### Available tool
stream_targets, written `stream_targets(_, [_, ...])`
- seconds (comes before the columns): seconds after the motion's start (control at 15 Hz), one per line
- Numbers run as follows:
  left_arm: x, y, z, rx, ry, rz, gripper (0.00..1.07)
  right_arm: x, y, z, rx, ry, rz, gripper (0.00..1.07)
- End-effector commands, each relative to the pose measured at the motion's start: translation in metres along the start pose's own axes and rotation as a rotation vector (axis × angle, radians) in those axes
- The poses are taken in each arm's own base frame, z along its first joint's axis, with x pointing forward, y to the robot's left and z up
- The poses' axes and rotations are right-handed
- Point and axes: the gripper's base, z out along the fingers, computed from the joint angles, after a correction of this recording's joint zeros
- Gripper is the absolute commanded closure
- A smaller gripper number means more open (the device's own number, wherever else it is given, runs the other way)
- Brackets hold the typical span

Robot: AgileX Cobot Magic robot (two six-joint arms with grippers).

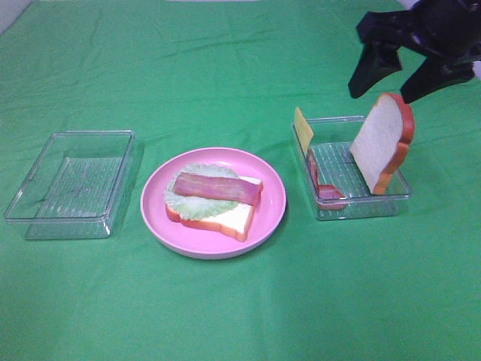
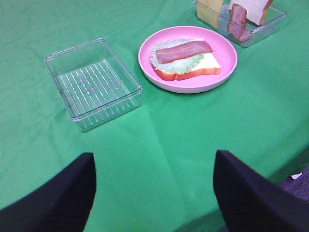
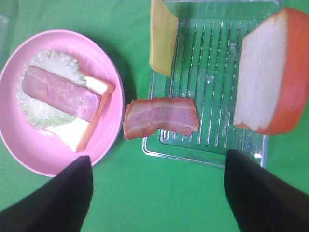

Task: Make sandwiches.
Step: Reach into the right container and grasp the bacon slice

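Green cloth (image 1: 225,316) is spread over the whole table, from the front edge to the back edge. Toward the left edge a clear left tray (image 1: 45,218) is set flat on it. A round pink plate (image 1: 267,218) is placed about midway between the left and right edges, and a clear right tray (image 1: 376,208) is seen between the plate and the right edge.

The right gripper (image 1: 385,93) is held in the air near the back right corner, its black fingers spread wide with nothing between them. Just under it a bread slice (image 1: 382,143) is stood on edge in the right tray, leaned against the wall toward the right edge; no contact between slice and fingers can be made out.

The sandwich (image 1: 239,218) lies unfinished on the plate, well apart from the right gripper, toward the left edge and nearer the front edge. It is made up of one flat slice topped with lettuce (image 1: 192,204) and a bacon strip (image 1: 216,188).

In the left wrist view the left gripper (image 2: 154,159) is shown wide open and unloaded, with the sandwich well ahead of it.

A second bacon strip (image 1: 322,184) is draped against the right tray's wall nearest the plate, and a cheese square (image 1: 303,128) is propped on edge at that tray's back corner.
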Motion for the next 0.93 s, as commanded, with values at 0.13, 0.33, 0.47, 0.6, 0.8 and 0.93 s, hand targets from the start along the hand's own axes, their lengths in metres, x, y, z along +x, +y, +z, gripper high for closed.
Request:
stream_targets(0.13, [0.001, -0.001, -0.002, 0.01, -0.026, -0.003, 0.4, -0.016, 0.029, 0.037, 0.111, 0.151, -0.029, 0.37])
stream_targets(0.33, [0.001, -0.001, -0.002, 0.01, -0.026, -0.003, 0.4, -0.025, 0.042, 0.063, 0.13, 0.21, -0.064, 0.37])
stream_targets(0.47, [0.001, -0.001, -0.002, 0.01, -0.026, -0.003, 0.4, -0.032, 0.037, 0.086, 0.155, 0.252, -0.013, 0.37])
stream_targets(0.6, [0.001, -0.001, -0.002, 0.01, -0.026, -0.003, 0.4, -0.037, 0.031, 0.111, 0.184, 0.294, -0.013, 0.37])
stream_targets(0.8, [0.001, -0.001, -0.002, 0.01, -0.026, -0.003, 0.4, -0.034, 0.026, 0.13, 0.2, 0.336, -0.01, 0.39])
stream_targets(0.93, [0.001, -0.001, -0.002, 0.01, -0.026, -0.003, 0.4, -0.035, 0.023, 0.142, 0.199, 0.323, -0.009, 0.42])
